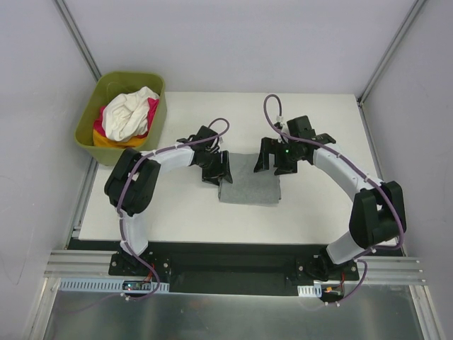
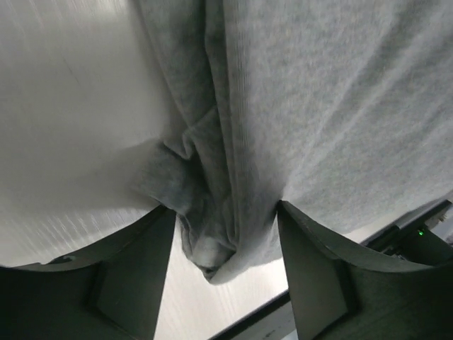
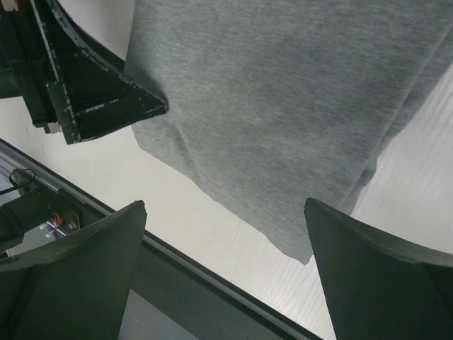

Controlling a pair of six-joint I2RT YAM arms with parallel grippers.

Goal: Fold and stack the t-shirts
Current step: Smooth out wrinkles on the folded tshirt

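The left gripper (image 2: 223, 212) stands with its two dark, wedge-shaped fingers (image 2: 134, 283) spread apart. A bunched, rope-like fold of the grey t-shirt (image 1: 249, 181) hangs between them. The cloth appears to brush the inner face of one finger, but the jaws do not pinch it. The right gripper (image 3: 221, 205) is spread wider still and holds nothing. It hovers over a corner of the same shirt, and the shirt's edge runs between its fingertips in the wrist view.

The grey t-shirt, a soft heathered knit with a fine weave, lies folded into a flat, roughly square pad on the white counter (image 1: 177, 212). It is smooth across the top and crumpled only along the side by the left gripper. The two grippers flank the shirt, one toward each side.

Well to the far left of the grey t-shirt, an olive-green plastic tub (image 1: 86, 120) holds a heap of crumpled shirts. A white t-shirt (image 1: 131, 113) lies on top, a magenta-pink t-shirt (image 1: 152, 112) shows beside it and an orange-yellow t-shirt (image 1: 106, 140) lies beneath.
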